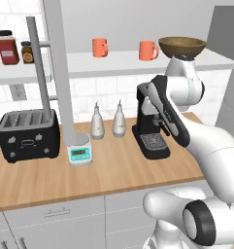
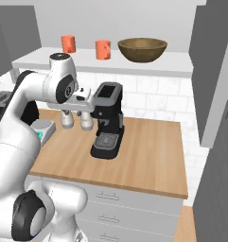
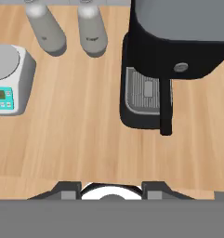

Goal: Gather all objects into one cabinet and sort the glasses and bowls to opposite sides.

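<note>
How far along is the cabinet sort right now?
Two coral-orange mugs already stand on the cabinet shelf left of the wooden bowl, which sits at its right end. The end effector holds nothing and points down at the counter by the coffee machine. Left: a cream mug, not visible here.

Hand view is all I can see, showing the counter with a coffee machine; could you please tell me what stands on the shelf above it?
Observer: One orange mug, a second orange mug and a wooden bowl stand on the white shelf.
Operator: Thank you. Which sits furthest right?
Observer: The bowl; both mugs stand to its left, apart from each other.
Operator: And what is left of the scale?
Observer: A black toaster, on the counter.
</note>
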Controlling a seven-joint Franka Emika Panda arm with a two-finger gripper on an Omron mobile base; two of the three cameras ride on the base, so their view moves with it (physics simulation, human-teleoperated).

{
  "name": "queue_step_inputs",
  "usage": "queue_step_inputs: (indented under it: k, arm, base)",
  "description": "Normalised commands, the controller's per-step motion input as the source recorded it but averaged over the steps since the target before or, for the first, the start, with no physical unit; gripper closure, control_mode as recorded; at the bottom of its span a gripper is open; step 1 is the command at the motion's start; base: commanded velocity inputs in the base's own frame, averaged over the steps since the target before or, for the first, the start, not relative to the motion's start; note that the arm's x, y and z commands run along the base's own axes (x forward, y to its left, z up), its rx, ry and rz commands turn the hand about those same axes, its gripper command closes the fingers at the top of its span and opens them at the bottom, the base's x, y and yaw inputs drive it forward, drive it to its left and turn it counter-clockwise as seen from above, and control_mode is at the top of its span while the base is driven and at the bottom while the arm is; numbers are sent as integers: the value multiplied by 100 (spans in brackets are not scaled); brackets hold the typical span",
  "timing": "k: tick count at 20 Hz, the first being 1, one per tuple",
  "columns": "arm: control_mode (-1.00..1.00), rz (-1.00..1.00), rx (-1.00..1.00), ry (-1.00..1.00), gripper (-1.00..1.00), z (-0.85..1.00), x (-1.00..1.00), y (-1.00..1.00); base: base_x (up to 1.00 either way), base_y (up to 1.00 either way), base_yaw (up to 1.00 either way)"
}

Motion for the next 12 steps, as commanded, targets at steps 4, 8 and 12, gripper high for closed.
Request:
queue_step_inputs:
  k: [4, 8, 12]
  arm:
    - [-100, -8, 0, 0, -100, 0, -67, -1]
    - [-100, -13, 0, -7, -100, 0, -100, -20]
    - [-100, -13, 1, -8, -100, 8, -100, -41]
  base:
    - [0, 0, 0]
    - [0, 0, 0]
    - [0, 0, 0]
